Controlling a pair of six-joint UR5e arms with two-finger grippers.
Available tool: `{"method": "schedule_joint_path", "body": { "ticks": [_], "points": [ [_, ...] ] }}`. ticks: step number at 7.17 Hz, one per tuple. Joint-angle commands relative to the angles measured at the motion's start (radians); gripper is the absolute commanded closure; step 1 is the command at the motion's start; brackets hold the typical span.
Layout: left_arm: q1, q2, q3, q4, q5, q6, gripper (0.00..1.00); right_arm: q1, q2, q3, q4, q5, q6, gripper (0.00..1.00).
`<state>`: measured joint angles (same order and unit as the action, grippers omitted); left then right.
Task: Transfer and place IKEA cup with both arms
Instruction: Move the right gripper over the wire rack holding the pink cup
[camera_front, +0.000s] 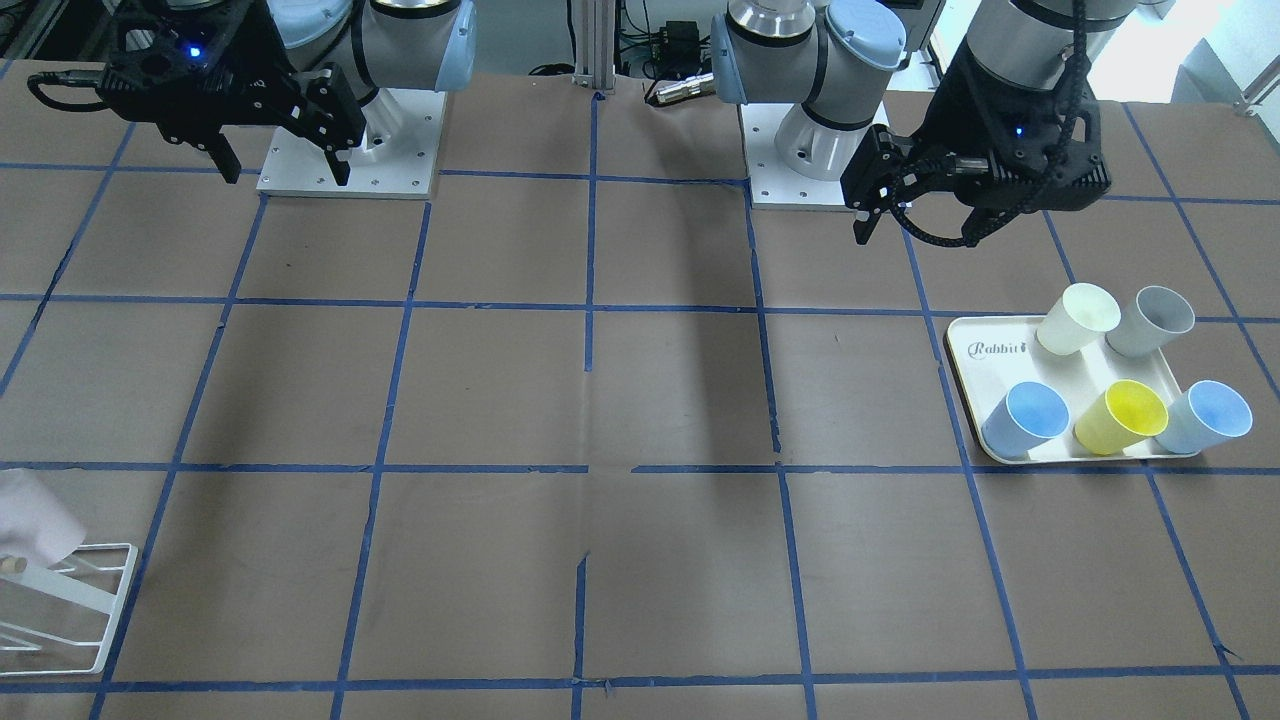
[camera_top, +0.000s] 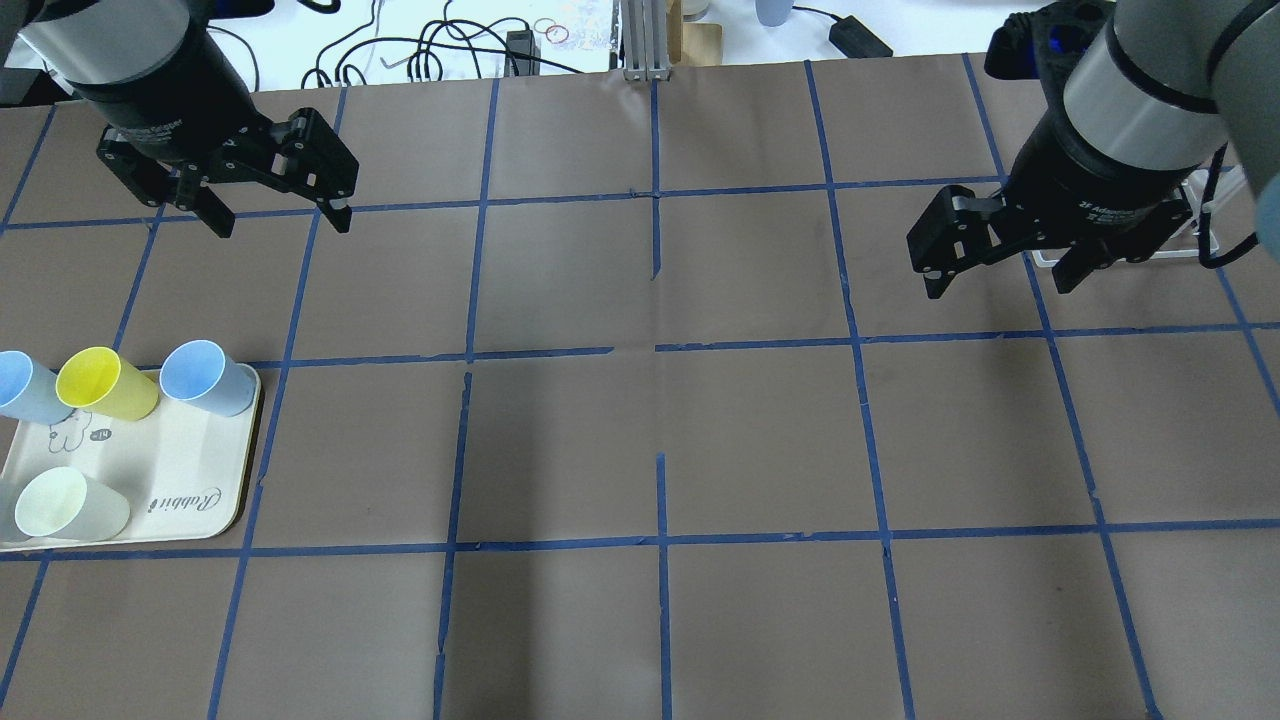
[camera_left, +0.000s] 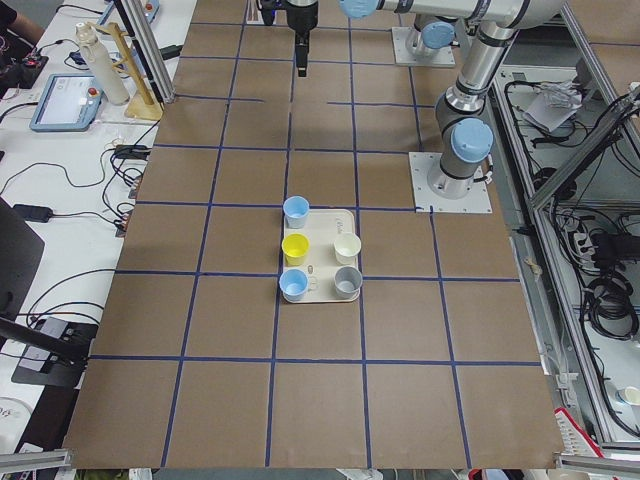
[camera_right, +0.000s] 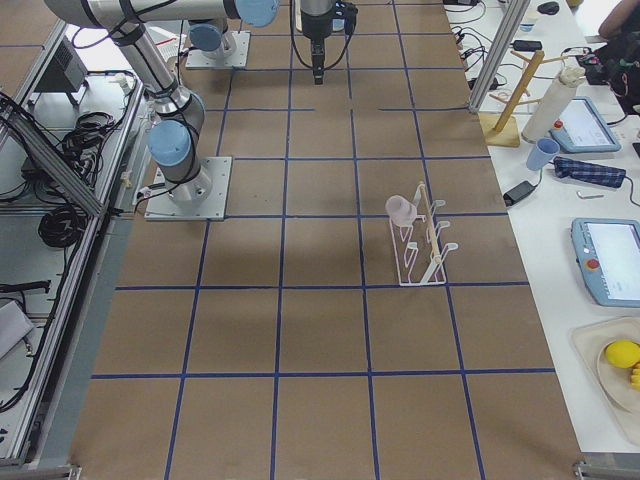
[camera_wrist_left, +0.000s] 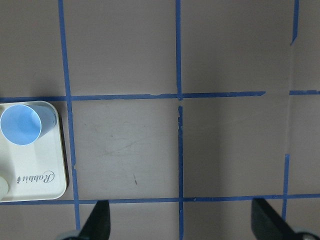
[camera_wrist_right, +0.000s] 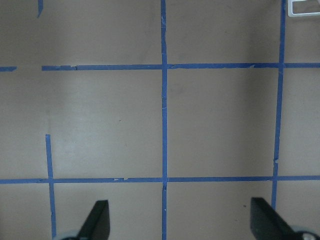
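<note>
The pale pink IKEA cup (camera_front: 30, 515) rests on a peg of a white wire rack (camera_front: 95, 600) at the table's edge on my right side; it also shows in the exterior right view (camera_right: 402, 210). My left gripper (camera_top: 280, 222) hangs open and empty above the table, beyond the tray of cups. My right gripper (camera_top: 1000, 287) hangs open and empty, high above the table. Both wrist views show only bare table between wide-apart fingertips (camera_wrist_left: 102, 220) (camera_wrist_right: 100, 217).
A cream tray (camera_front: 972, 372) on my left side holds a cream-white cup (camera_front: 1078, 318), a grey cup (camera_front: 1152, 322), a yellow cup (camera_front: 1122, 416) and two blue cups (camera_front: 1025, 418). Blue tape lines grid the brown table.
</note>
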<state>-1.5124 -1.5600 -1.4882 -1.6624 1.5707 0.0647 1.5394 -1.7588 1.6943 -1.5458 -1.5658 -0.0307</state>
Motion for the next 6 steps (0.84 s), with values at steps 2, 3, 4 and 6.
{"method": "schedule_joint_path", "body": {
  "ticks": [2,3,4,6],
  "points": [
    [0.0,0.001,-0.004,0.003,-0.008,0.0,0.0,-0.004,-0.001,-0.002,-0.002,0.006,0.0,0.0],
    [0.0,0.002,-0.004,0.003,-0.012,-0.002,0.0,-0.004,0.001,0.001,-0.003,0.007,-0.001,0.0],
    [0.0,0.008,-0.007,0.001,-0.009,0.0,0.0,-0.004,0.001,0.001,0.0,0.006,-0.001,0.0],
    [-0.003,0.024,-0.007,0.004,-0.014,-0.005,0.0,-0.008,0.004,0.001,-0.007,0.0,-0.014,0.0]
  ]
}}
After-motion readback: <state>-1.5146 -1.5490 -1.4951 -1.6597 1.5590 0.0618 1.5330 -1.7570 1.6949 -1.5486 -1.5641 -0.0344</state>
